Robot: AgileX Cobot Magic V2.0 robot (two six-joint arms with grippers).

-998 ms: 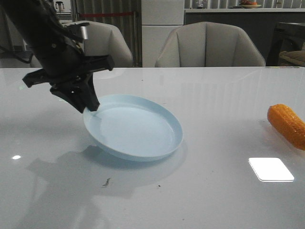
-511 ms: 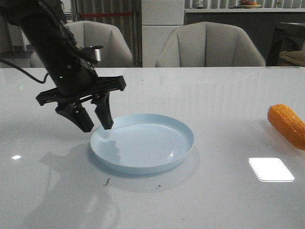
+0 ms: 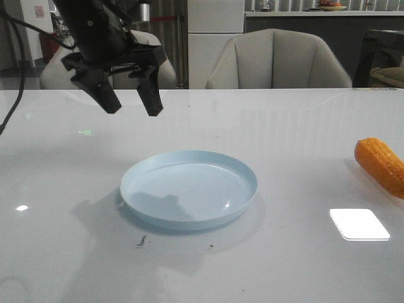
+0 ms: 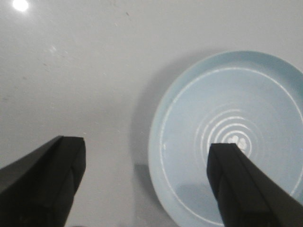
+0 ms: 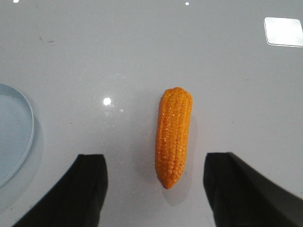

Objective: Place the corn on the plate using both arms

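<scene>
A: What's the setting?

B: A glossy white table [image 3: 284, 158] runs across the front view, with two beige chairs [image 3: 278, 60] behind it and a dark counter beyond.

A: Largest thing on it?

B: The plate [image 3: 189, 187], pale blue and round, sitting flat near the middle with nothing in it. The left gripper [image 3: 130, 102] hangs well above its far left side, jaws spread wide and holding nothing; the left wrist view shows both dark fingers [image 4: 42, 179] apart over bare table and the plate's edge.

A: And the corn?

B: The corn [image 3: 380, 165] lies on the table at the far right, well apart from the plate. In the right wrist view the cob sits between the fingers of the right gripper [image 5: 156, 189], which is released and, as far as I can tell, not touching it.

A: Progress?

B: I'd judge the plate is set in place; grasping the corn, carrying it over and laying it on the plate all remain.

A: Any writing?

B: None readable. There's a faint embossed mark at the plate's centre, too blurred to make out.
</scene>
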